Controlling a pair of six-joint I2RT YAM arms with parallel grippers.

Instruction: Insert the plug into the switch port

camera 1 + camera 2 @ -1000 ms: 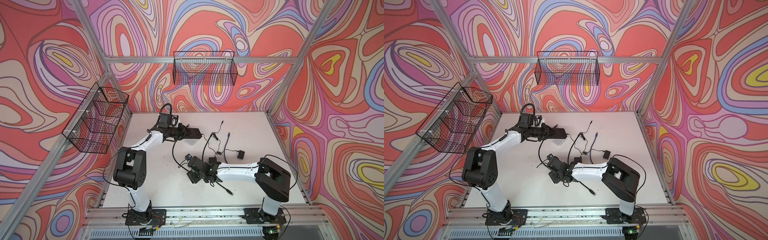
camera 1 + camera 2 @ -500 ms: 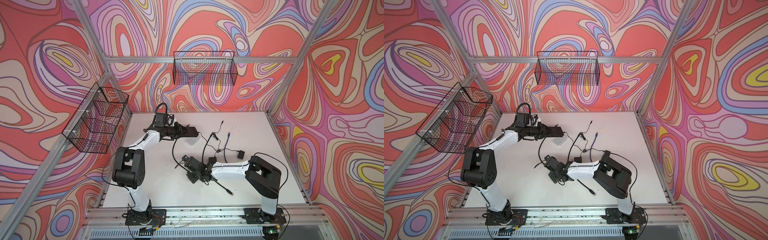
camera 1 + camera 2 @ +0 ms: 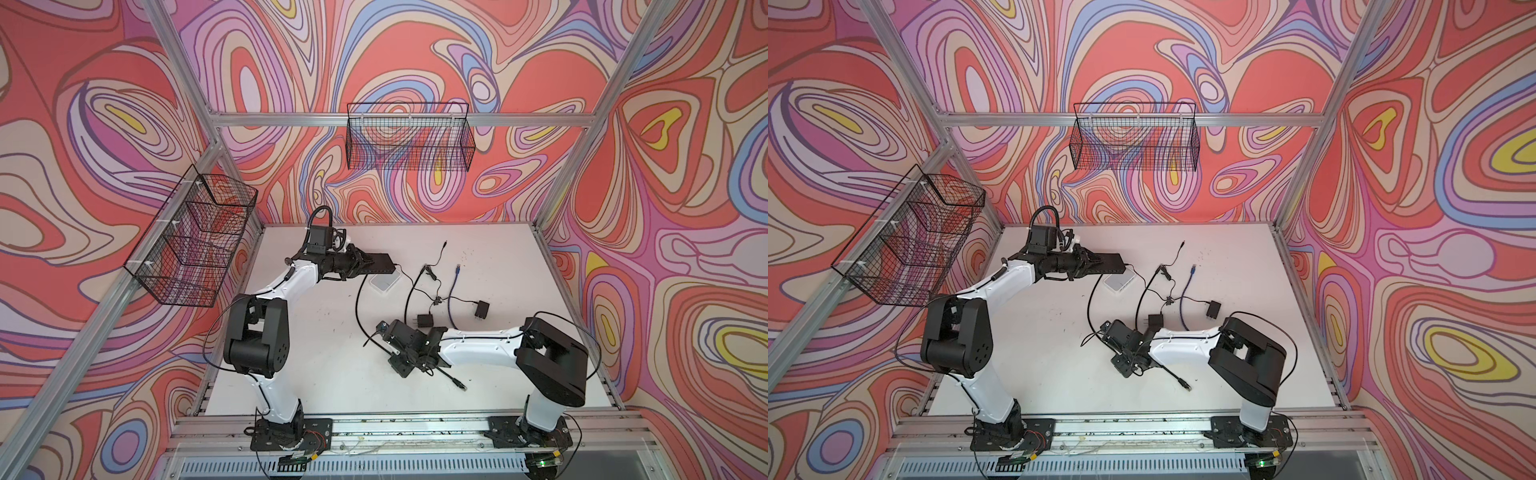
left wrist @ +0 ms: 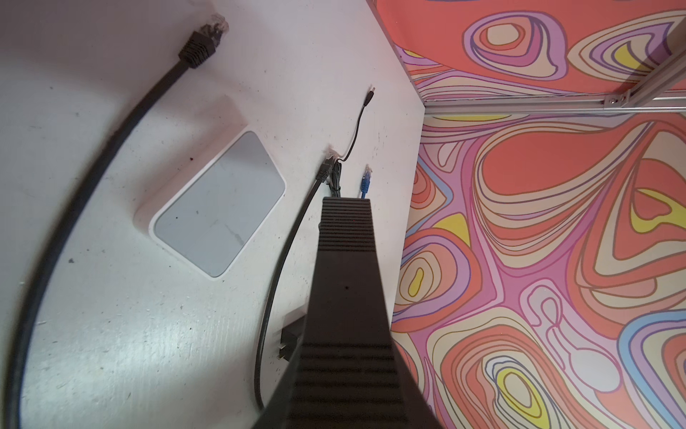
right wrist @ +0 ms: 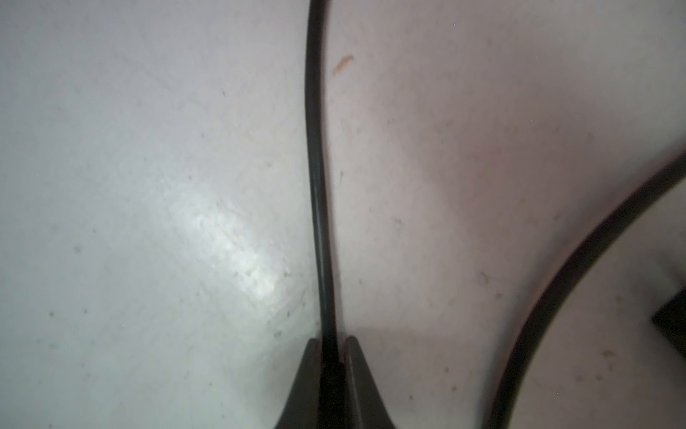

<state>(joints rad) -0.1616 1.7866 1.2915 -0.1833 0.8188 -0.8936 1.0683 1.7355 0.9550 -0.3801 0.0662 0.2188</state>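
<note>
Closes right gripper (image 5: 330, 340) from spread a second ago to pinching black Ethernet cable (image 5: 315, 185), near middle of table (image 3: 311, 353). Holds left gripper (image 4: 347, 208) closed on black box, raised just beside white box (image 3: 384, 284). Leaves plug (image 4: 208, 33) loose on table, just beyond far side of white box.

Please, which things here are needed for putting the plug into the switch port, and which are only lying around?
Needed: black box (likely the switch), gripped by the left end effector; black cable pinched by the right end effector; its plug.
Lying about: white box; blue cable; second black cable; two chargers; two wire baskets.
</note>
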